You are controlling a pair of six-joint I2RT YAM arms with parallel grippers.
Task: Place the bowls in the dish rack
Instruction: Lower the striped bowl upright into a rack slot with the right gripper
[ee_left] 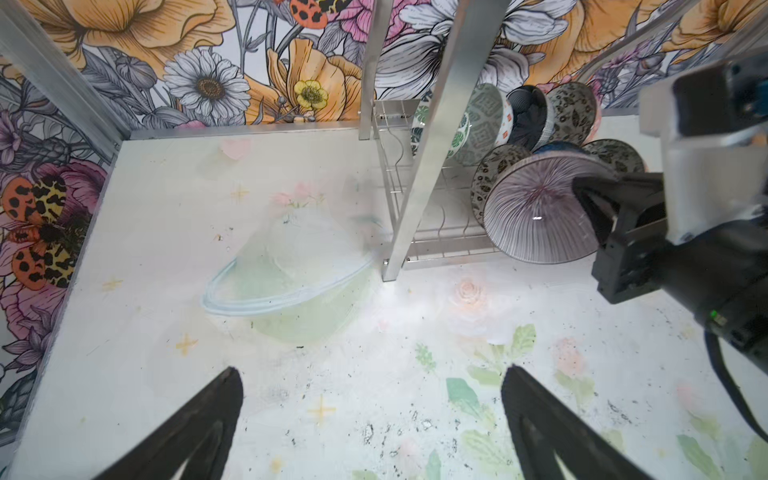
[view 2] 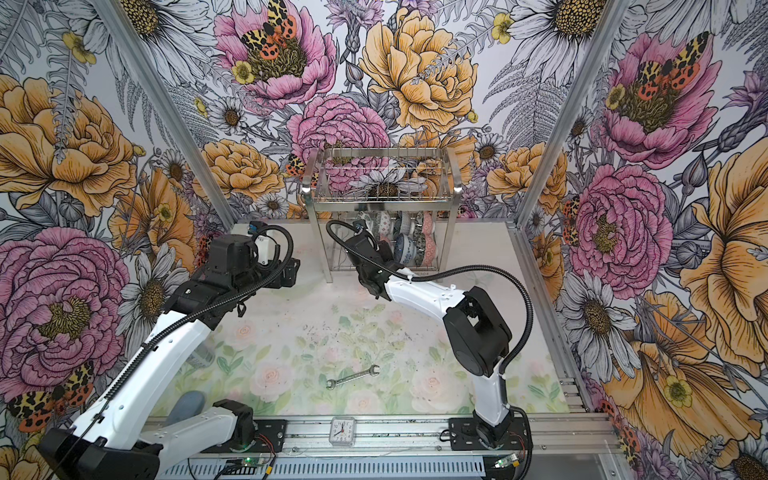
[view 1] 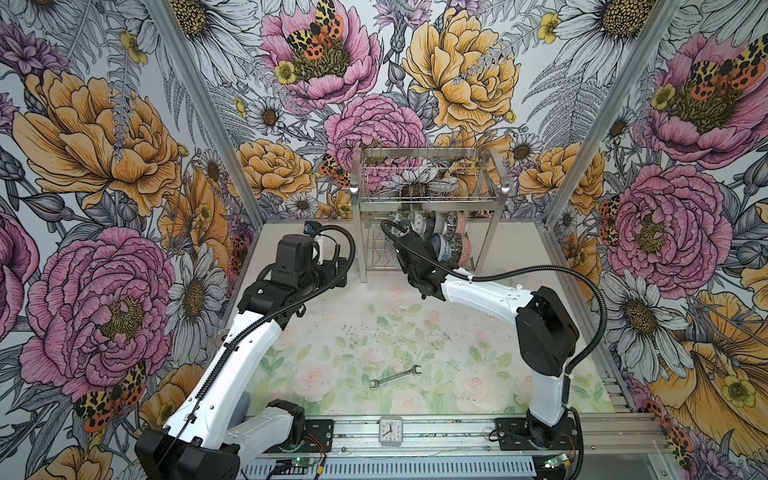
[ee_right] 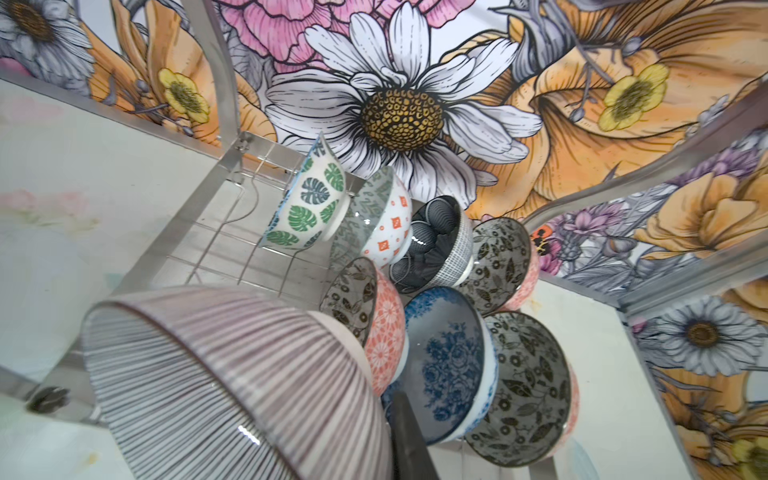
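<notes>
My right jaws clamp the striped bowl (ee_left: 536, 212) by its rim; expect stiff, slick, breakable ceramic. My left jaws gape, empty.

Found a grey-striped bowl (ee_left: 536, 216) pinched by its rim between the right fingers (ee_left: 598, 203), tilted on edge. Saw seven more patterned bowls (ee_right: 449, 361) just beyond those fingers, standing on edge in two rows on the lower shelf of a tall, shiny two-tier wire rack (view 1: 428, 200).
</notes>
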